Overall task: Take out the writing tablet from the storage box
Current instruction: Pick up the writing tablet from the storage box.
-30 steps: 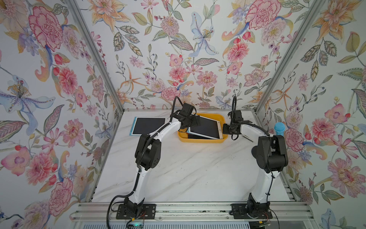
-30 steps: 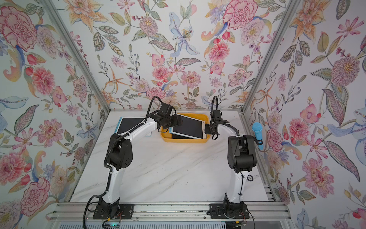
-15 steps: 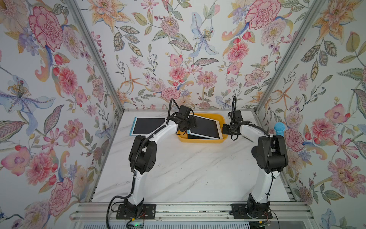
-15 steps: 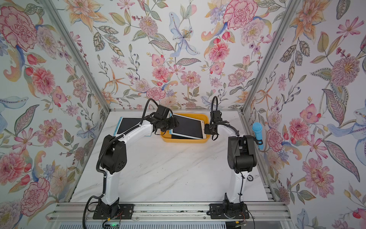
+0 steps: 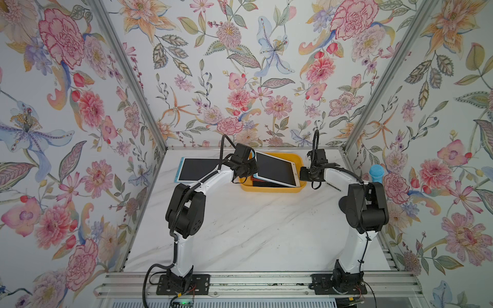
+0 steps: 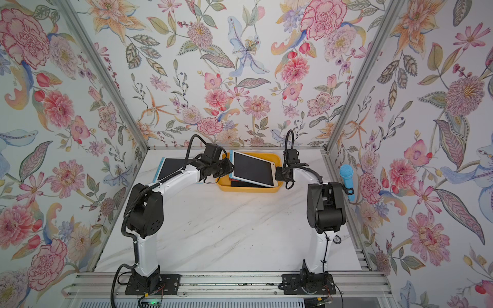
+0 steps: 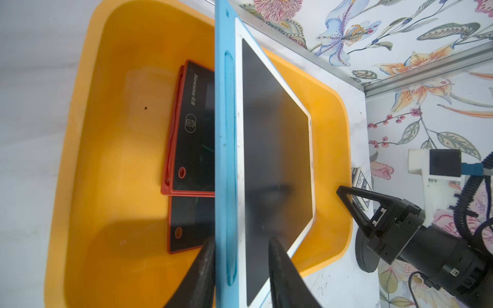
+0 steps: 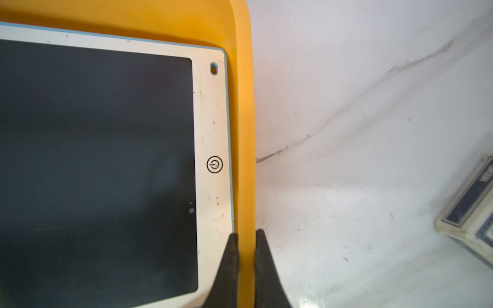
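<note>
Two findings. Right gripper (image 8: 246, 232) jaws pinch storage box (image 8: 242, 106) rim. Left gripper (image 7: 241, 238) jaws straddle writing tablet (image 7: 274, 133); grip uncertain.

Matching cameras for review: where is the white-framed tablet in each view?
In a top view: white-framed tablet centre, tilted over the storage box.
In a top view: likewise, tablet.
Left wrist: tablet central, over red tablet.
Right wrist: tablet, button end.
Shared landmark: storage box rim.

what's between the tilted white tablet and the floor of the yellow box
A red-framed tablet and a black tablet lie on the storage box floor under the white tablet; the left wrist view shows it.
</note>
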Controlling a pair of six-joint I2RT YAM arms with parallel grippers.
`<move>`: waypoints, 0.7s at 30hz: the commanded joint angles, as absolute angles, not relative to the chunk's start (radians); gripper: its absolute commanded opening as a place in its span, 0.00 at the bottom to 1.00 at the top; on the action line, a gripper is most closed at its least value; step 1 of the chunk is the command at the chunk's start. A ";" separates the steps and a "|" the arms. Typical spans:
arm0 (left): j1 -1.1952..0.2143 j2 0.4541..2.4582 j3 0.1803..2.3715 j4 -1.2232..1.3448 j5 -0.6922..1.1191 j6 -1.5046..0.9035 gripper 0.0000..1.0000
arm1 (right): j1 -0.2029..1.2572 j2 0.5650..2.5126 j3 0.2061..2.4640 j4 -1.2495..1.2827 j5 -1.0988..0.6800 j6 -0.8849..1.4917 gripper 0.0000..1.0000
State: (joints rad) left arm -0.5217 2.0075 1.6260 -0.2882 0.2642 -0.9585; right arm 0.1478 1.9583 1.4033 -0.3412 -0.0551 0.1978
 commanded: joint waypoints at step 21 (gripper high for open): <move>-0.509 1.904 1.509 -0.147 0.346 -1.048 0.00 | 0.132 1.924 1.353 -0.357 -0.086 0.209 0.00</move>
